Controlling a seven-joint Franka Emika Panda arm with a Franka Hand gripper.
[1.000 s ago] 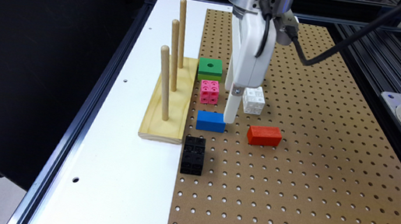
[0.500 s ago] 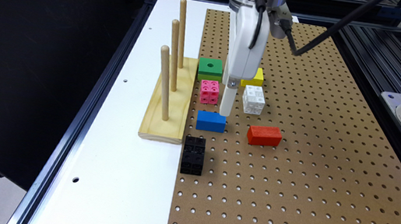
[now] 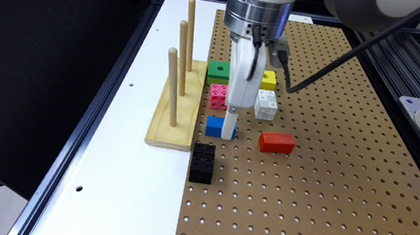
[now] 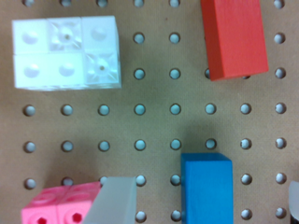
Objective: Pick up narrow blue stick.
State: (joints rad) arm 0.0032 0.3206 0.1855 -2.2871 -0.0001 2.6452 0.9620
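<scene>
exterior view: the gripper [image 3: 228,130] stands at the narrow blue stick [image 3: 215,126], which lies on the pegboard [image 3: 306,197] at 9 o'clock from the red block [image 3: 277,142]. wrist view: fingers [image 4: 112,200] spread wide, holding nothing, the narrow blue stick [image 4: 206,189] between them; it looks light, rigid, smooth; clamp its long sides.

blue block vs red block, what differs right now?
Colour: the blue block is bright blue, the red block red. State: the claw is open astride the blue block, while the red block lies apart, toward the exterior view's right. Both are plain rectangular blocks lying flat on the pegboard.
</scene>
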